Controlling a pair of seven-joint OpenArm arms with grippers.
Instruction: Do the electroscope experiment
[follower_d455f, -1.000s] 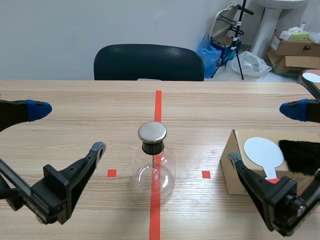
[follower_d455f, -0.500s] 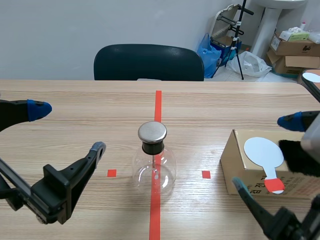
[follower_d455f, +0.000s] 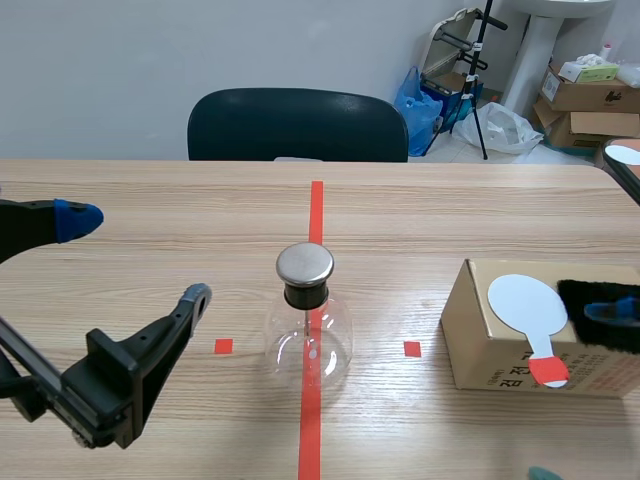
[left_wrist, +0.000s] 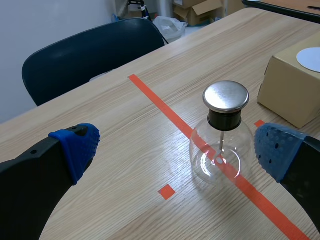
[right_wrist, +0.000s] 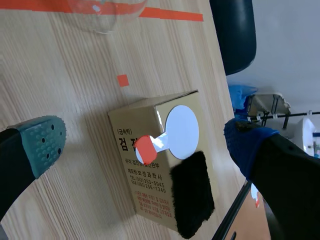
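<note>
Scene view: the electroscope (follower_d455f: 311, 325) stands on the middle red tape line (follower_d455f: 317, 205), between the arms. The left gripper (follower_d455f: 135, 257) hangs open beside it, holding nothing. On the cardboard box (follower_d455f: 478, 330) lie a white disc paddle (follower_d455f: 526, 303) and a black fur pad (follower_d455f: 598, 315).

Left wrist view: the electroscope is ahead of this open gripper; a careless sideways move could, I think, tip the light glass.

Right wrist view: the right gripper (right_wrist: 145, 145) is open above the box, empty. If it closes beside the thin red handle (right_wrist: 144, 148), the paddle may slide off
</note>
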